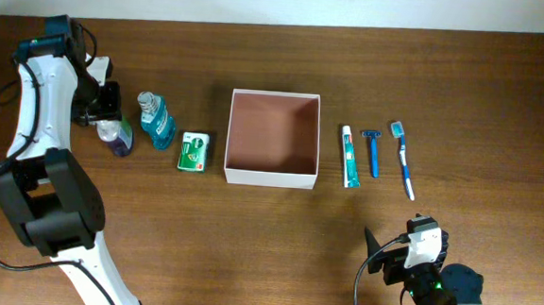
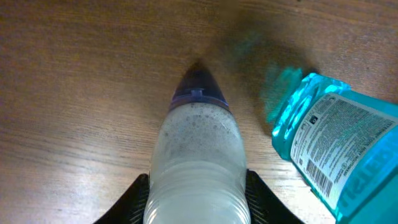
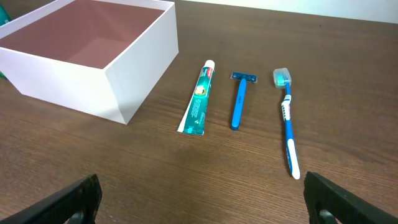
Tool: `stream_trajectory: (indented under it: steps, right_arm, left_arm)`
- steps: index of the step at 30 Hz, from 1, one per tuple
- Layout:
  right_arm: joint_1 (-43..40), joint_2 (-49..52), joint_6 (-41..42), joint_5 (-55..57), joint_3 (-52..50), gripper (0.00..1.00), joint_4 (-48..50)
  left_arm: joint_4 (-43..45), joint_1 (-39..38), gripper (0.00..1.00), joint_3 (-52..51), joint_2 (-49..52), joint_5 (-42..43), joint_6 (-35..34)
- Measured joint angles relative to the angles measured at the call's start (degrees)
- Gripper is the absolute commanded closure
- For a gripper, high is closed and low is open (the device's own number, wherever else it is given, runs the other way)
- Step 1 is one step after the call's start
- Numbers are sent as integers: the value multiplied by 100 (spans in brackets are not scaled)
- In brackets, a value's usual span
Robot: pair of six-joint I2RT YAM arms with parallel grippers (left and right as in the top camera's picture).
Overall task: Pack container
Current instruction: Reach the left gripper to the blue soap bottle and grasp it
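Observation:
The container (image 1: pixel 270 178) is a square white box with a pinkish-brown inside, at the table's middle; it also shows in the right wrist view (image 3: pixel 140 68). It holds nothing. My left gripper (image 1: pixel 102 112) (image 2: pixel 198 208) is at the far left, its fingers pressed on both sides of a clear bottle with a purple cap (image 1: pixel 117 138) (image 2: pixel 198 149) standing on the table. A teal mouthwash bottle (image 1: pixel 157 122) (image 2: pixel 336 143) lies just right of it. My right gripper (image 1: pixel 407 257) (image 3: pixel 202 199) is open and empty near the front edge.
A small green packet (image 1: pixel 193 152) lies left of the container. Right of it lie a toothpaste tube (image 1: pixel 350 157) (image 3: pixel 200 98), a blue razor (image 1: pixel 373 151) (image 3: pixel 239 99) and a blue-white toothbrush (image 1: pixel 404 161) (image 3: pixel 287 121) in a row.

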Motion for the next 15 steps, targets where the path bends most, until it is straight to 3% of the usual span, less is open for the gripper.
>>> stream_trajectory:
  steps: [7, 15]
  right_arm:
    - [0, 0, 4, 0, 0, 1, 0]
    - [0, 0, 7, 0, 0, 1, 0]
  left_arm:
    - [-761, 0, 87, 339, 72, -37, -70]
    - [-1998, 0, 96, 2382, 181, -122, -367]
